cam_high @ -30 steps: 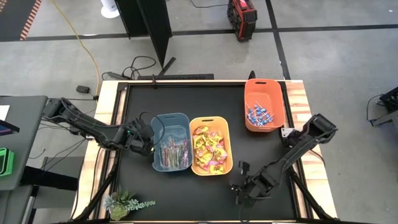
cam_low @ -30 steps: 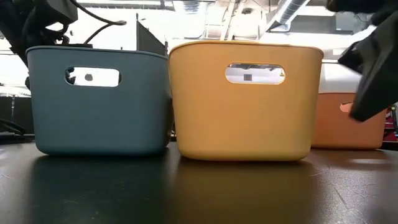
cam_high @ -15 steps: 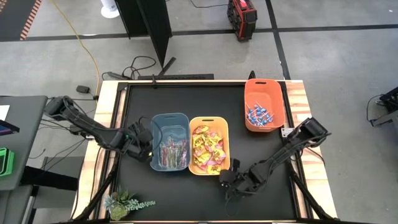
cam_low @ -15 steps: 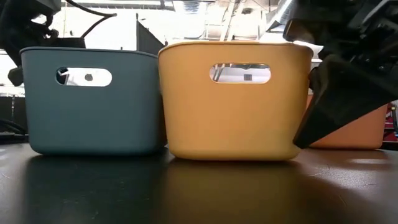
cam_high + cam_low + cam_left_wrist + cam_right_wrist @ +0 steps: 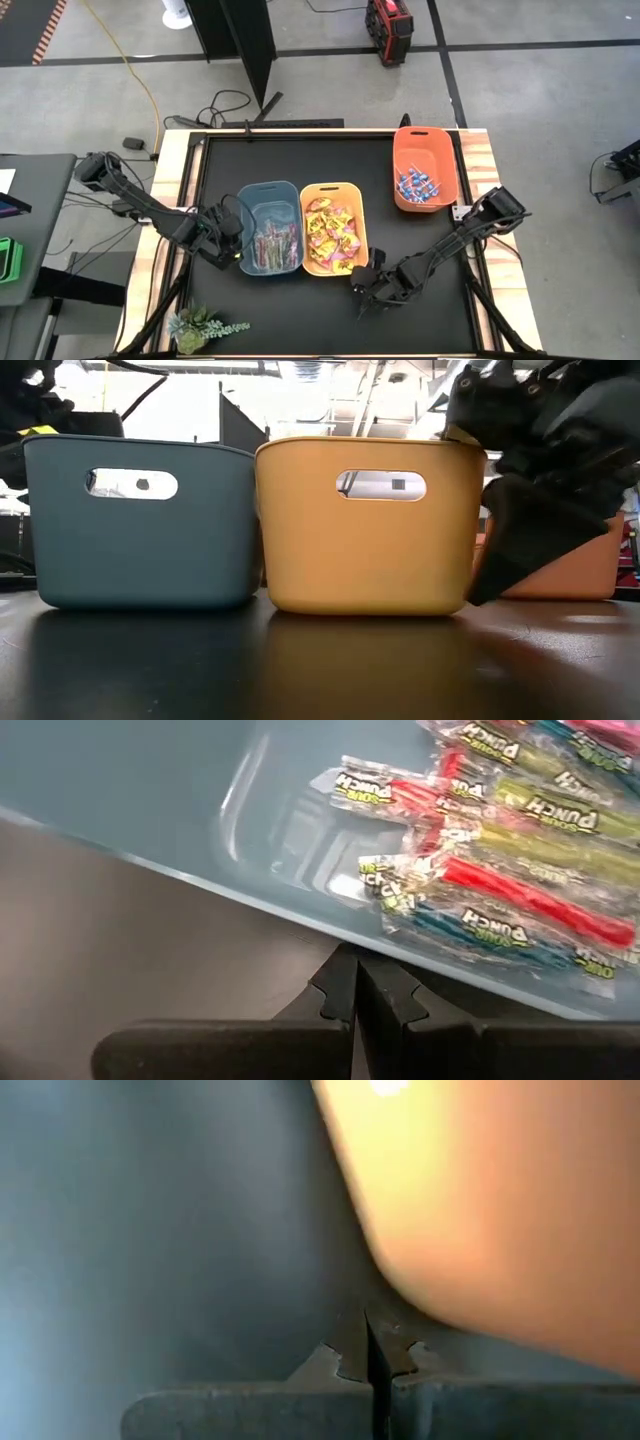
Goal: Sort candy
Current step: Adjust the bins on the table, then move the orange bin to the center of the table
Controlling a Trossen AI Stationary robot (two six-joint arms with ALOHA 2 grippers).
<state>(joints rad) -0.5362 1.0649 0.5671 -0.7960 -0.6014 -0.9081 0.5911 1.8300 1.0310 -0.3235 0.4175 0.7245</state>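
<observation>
On the bench point(image 5: 420, 160): three bins, candy sorted inside.
Blue-grey bin point(image 5: 270, 228): slim stick candies point(image 5: 272, 246), long axes running along the bin's length, from near edge to far.
Yellow bin point(image 5: 333, 190): yellow packets point(image 5: 330, 235), jumbled, touching the blue-grey bin.
Orange bin point(image 5: 425, 140): blue lollipops point(image 5: 415, 186), well apart at the far right.
Left gripper point(image 5: 232, 237): fingers closed, empty, against the blue-grey bin's outer wall.
Right gripper point(image 5: 358, 283): fingers closed, empty, at the yellow bin's near right corner.

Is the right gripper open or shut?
Shut: the right gripper has its fingers pressed together, empty, beside the yellow bin.
</observation>
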